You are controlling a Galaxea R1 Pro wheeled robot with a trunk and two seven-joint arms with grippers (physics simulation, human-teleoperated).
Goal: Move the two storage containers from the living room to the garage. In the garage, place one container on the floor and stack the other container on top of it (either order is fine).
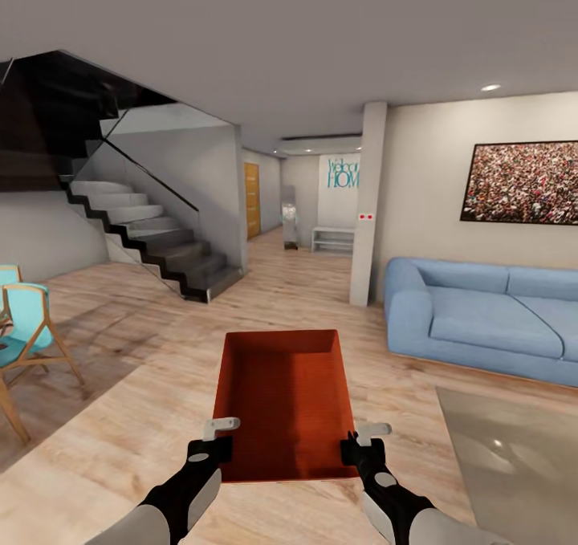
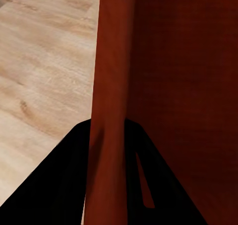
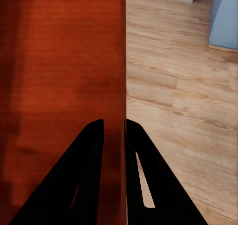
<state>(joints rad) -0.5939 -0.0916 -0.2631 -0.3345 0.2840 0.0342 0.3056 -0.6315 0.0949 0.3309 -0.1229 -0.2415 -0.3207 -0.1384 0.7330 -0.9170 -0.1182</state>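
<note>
In living room, storage container (image 1: 285,396) riding between arms: left tool (image 1: 210,446) and right tool (image 1: 363,447) each pinching a thin side wall. Likely rigid, light; rims narrow, slip-prone.

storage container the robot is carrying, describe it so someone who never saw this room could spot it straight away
Start at the long blue sofa against the wall, then look across the light wood plank floor to mid-room. There the orange-red, lidless, low-walled rectangular storage container is held above the floor, its side walls pinched by the left gripper and right gripper. Nothing else nearby is orange-red.
</note>
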